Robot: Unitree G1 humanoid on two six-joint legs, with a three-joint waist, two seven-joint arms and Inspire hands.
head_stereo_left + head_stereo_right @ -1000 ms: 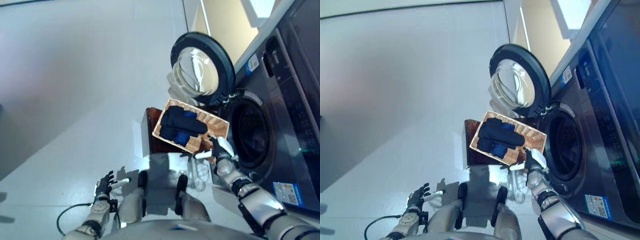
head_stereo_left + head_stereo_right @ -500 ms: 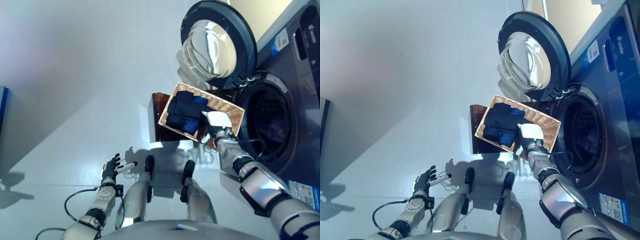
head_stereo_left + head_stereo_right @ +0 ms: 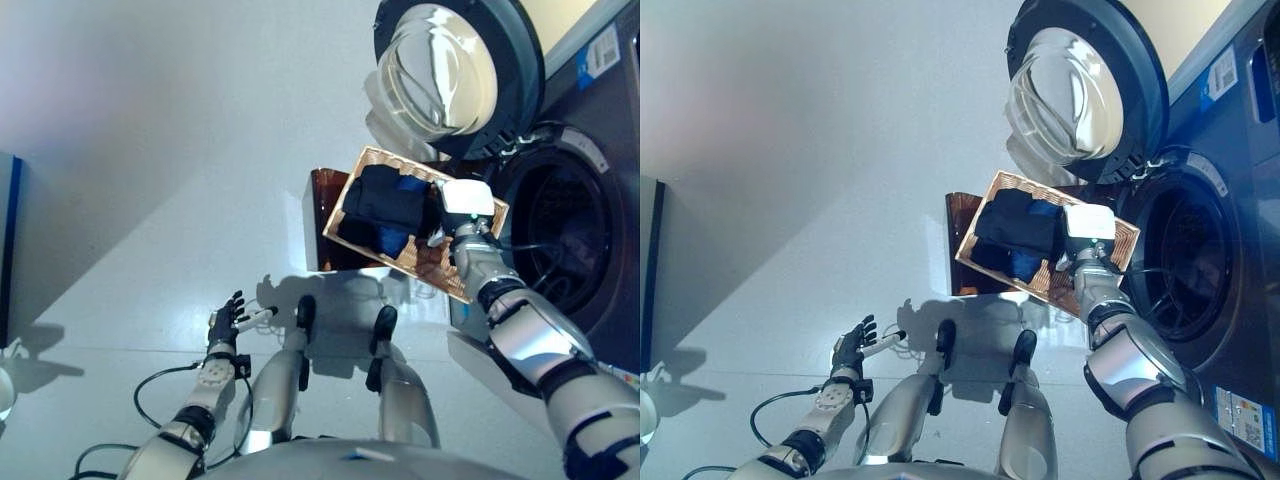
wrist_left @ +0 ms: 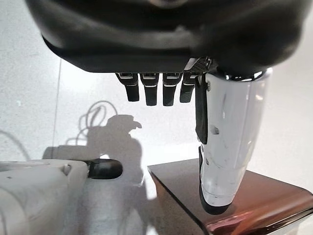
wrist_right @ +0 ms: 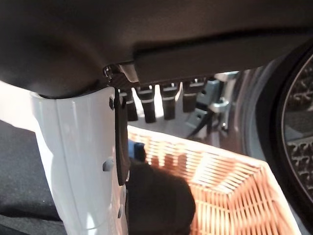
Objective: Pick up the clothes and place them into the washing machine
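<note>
A wicker basket (image 3: 432, 262) rests on a brown stand (image 3: 322, 215) in front of the washing machine (image 3: 600, 120). Dark navy and blue clothes (image 3: 384, 208) lie piled in its left half. My right hand (image 3: 466, 198) hovers over the basket's right end, beside the clothes, open and holding nothing. In the right wrist view its white-covered thumb (image 5: 78, 161) stands above the dark cloth (image 5: 156, 200) and the basket's weave (image 5: 230, 196). My left hand (image 3: 228, 324) hangs a little higher than the stand's top, open and empty.
The machine's round door (image 3: 450, 65) stands swung open to the left of the dark drum opening (image 3: 565, 240), just right of the basket. A dark panel (image 3: 8, 240) shows at the far left edge. Pale floor spreads to the left.
The camera has shifted. My right hand has moved from the basket's near edge to above its right end. The left hand has stayed idle.
</note>
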